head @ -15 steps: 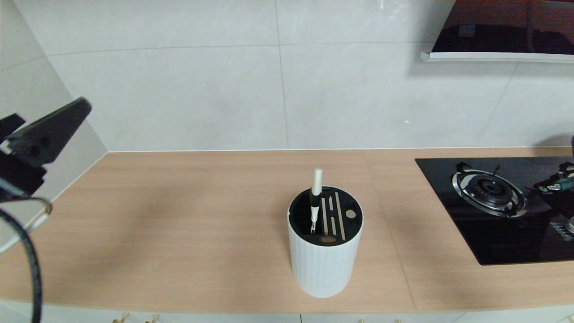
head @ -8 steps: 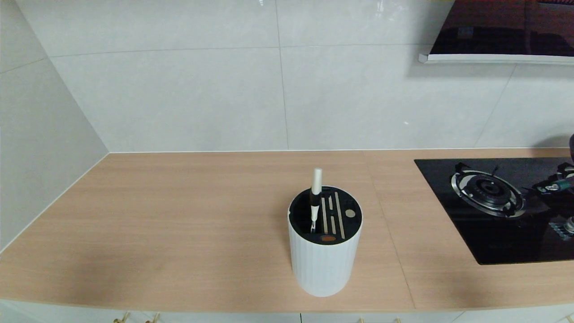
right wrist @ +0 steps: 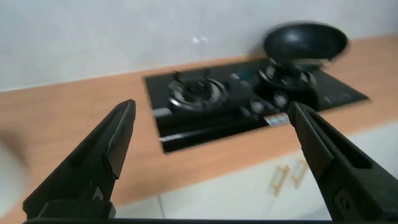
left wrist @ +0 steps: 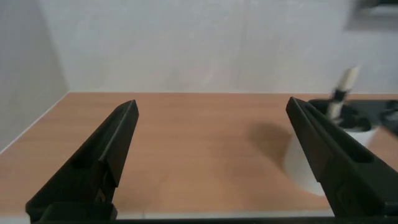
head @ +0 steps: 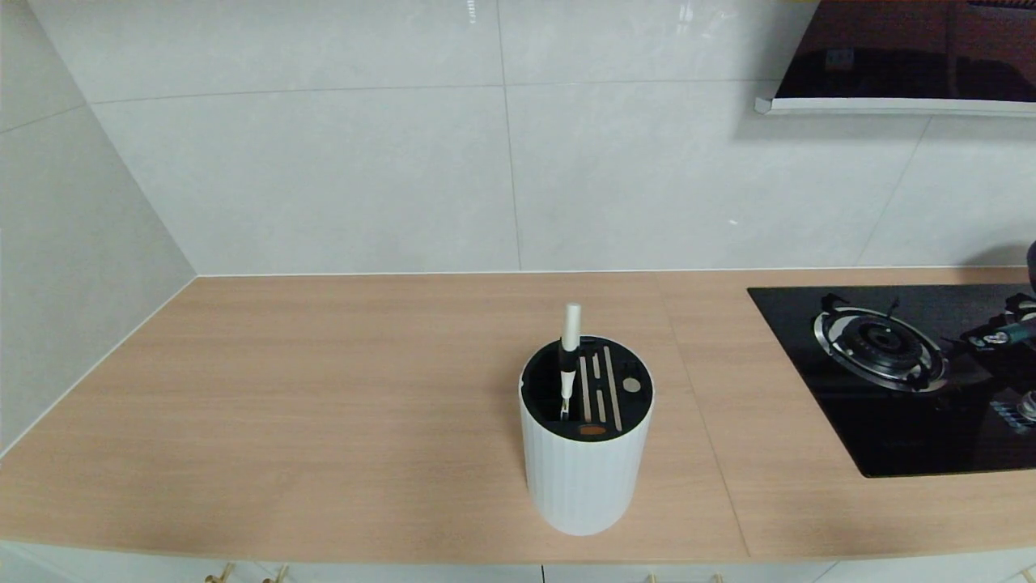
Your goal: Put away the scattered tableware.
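A white ribbed cutlery holder (head: 586,453) with a black slotted top stands near the front of the wooden counter (head: 340,389). One utensil with a white and black handle (head: 570,340) stands upright in its left opening. The holder (left wrist: 323,168) and that handle (left wrist: 345,87) also appear in the left wrist view, beyond my left gripper (left wrist: 211,124), which is open and holds nothing. My right gripper (right wrist: 208,124) is open too, held off the counter's front edge facing the stove.
A black gas stove (head: 898,372) lies at the counter's right end, with a range hood (head: 906,57) above. A black pan (right wrist: 305,43) sits on the far burner. Tiled walls bound the counter at the back and left. Cabinet fronts (right wrist: 261,193) run below the edge.
My left gripper was at the head view's left edge a second ago and has since drawn out of that view. The holder and utensil have not moved.
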You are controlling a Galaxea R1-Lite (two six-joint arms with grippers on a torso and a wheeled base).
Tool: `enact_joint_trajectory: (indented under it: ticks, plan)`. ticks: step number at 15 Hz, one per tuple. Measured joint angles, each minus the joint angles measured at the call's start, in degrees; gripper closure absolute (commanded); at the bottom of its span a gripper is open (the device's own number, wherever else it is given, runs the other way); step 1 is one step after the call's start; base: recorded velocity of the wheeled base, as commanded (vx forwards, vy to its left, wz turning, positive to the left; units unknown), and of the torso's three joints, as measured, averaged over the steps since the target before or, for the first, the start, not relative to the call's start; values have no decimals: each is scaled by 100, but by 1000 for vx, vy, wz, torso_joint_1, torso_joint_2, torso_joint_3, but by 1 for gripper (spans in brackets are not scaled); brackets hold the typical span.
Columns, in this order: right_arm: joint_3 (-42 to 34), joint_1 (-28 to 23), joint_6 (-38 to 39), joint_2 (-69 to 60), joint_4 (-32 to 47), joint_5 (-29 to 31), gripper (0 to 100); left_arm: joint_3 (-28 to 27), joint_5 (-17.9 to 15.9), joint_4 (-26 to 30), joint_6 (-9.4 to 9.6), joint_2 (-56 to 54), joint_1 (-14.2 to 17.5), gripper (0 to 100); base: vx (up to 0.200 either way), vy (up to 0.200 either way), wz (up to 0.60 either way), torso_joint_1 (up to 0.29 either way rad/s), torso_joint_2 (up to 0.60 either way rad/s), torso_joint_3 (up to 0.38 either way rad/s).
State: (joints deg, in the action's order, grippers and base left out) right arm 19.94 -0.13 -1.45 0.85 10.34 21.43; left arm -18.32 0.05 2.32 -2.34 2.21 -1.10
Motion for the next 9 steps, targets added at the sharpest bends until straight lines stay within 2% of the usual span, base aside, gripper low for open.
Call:
enact_joint_trajectory:
  ticks: [2, 4, 6, 7, 9]
  plan:
    - [-352, -24, 1, -48, -350, 16, 0, 730, 60, -447, 18, -124, 100, 0, 0, 0, 0, 0, 0, 0]
    - [-1157, -28, 4, -72, -1212, -15, 0, 1482, 115, -601, 95, -190, 140, 0, 0, 0, 0, 0, 0, 0]
    - [-1760, -28, 69, -80, -1630, -197, 0, 1736, 161, -265, 310, -213, 148, 0, 0, 0, 0, 0, 0, 0]
    - [-1891, -28, 132, -80, -1309, -417, 0, 1780, 121, -232, 400, -221, 151, 0, 0, 0, 0, 0, 0, 0]
    - [-1959, -24, 145, -80, -1243, -855, 0, 1814, 96, -243, 384, -223, 151, 0, 0, 0, 0, 0, 0, 0]
